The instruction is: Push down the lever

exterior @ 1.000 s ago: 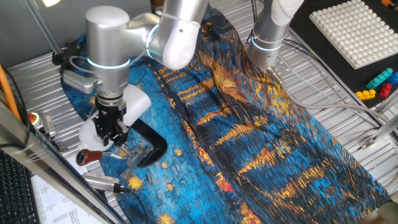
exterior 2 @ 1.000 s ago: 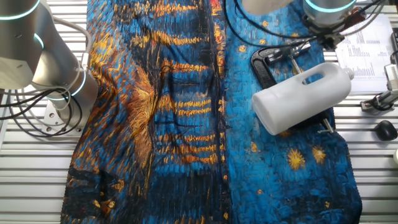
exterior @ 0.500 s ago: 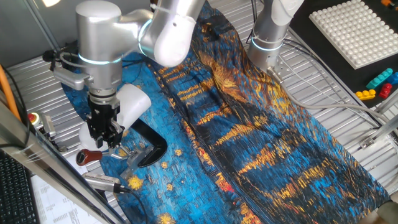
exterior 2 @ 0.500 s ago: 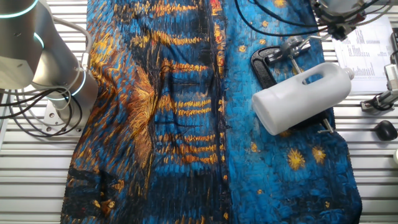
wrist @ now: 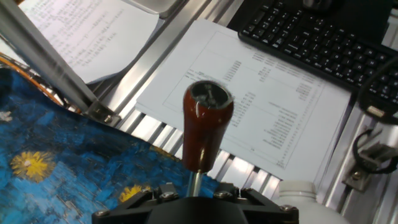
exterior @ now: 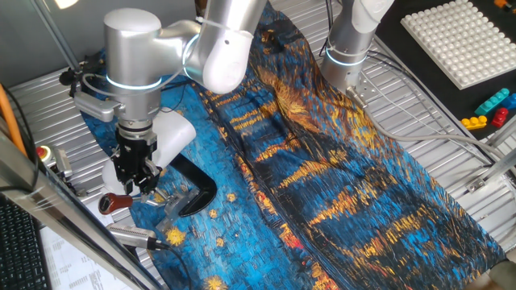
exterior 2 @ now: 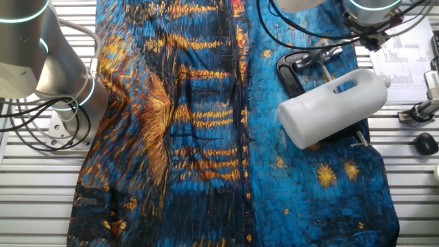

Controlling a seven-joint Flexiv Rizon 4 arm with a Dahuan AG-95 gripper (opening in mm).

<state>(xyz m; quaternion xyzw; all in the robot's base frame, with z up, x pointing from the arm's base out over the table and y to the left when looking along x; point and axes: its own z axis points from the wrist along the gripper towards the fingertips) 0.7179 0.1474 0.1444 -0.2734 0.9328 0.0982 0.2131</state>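
Note:
The lever is a thin silver rod (wrist: 195,182) ending in a glossy reddish-brown knob (wrist: 206,124). In one fixed view the knob (exterior: 117,201) lies low at the cloth's left edge, beside the white jug (exterior: 173,133) and the black curved base (exterior: 196,187). My gripper (exterior: 135,184) hangs tilted just above the rod, right of the knob. In the hand view the rod runs up between the two finger blocks of my gripper (wrist: 195,191), which stand well apart. I cannot tell whether anything touches the rod.
A blue and orange patterned cloth (exterior: 322,169) covers the slatted metal table. Printed sheets (wrist: 261,106) and a black keyboard (wrist: 311,43) lie past the knob. A second arm's base (exterior: 347,56) stands at the back. Toy bricks (exterior: 492,109) and a white studded plate (exterior: 463,36) sit far right.
The arm shifted a little left, then eased slightly back right. My gripper stays low above the rod. The knob and the white jug have not visibly moved.

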